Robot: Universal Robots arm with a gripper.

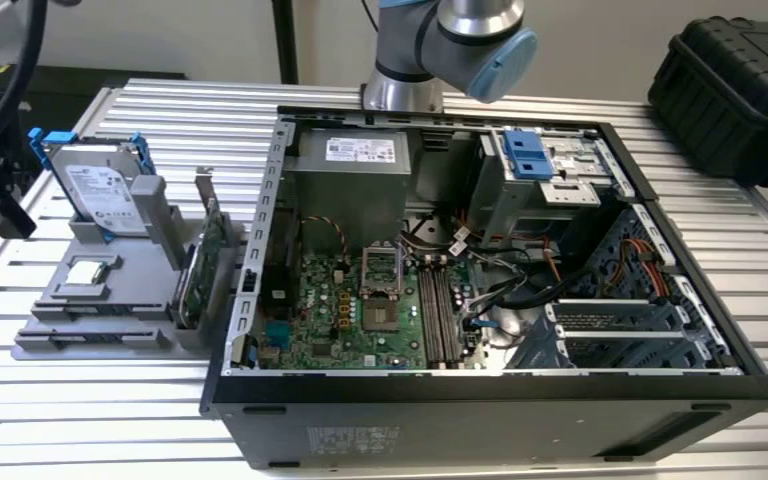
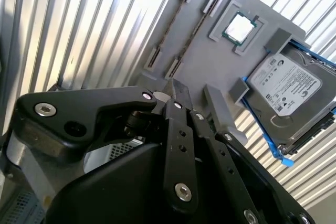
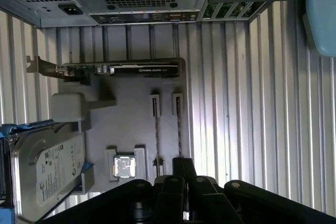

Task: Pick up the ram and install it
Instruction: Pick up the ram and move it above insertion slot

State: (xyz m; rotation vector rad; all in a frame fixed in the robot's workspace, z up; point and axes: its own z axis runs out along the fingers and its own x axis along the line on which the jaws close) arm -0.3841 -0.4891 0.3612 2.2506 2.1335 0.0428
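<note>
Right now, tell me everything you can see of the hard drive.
The hard drive is a silver metal box with a white printed label, framed by a blue plastic carrier. It stands on edge, leaning back, in the grey parts holder on the exterior view's left, outside the computer case. Grey holder tabs brace it; nothing else touches it.

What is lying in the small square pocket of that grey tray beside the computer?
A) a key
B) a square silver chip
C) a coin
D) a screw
B: in the first wrist view a square silver chip lies flat in the pocket of the grey tray, next to the hard drive.
</note>
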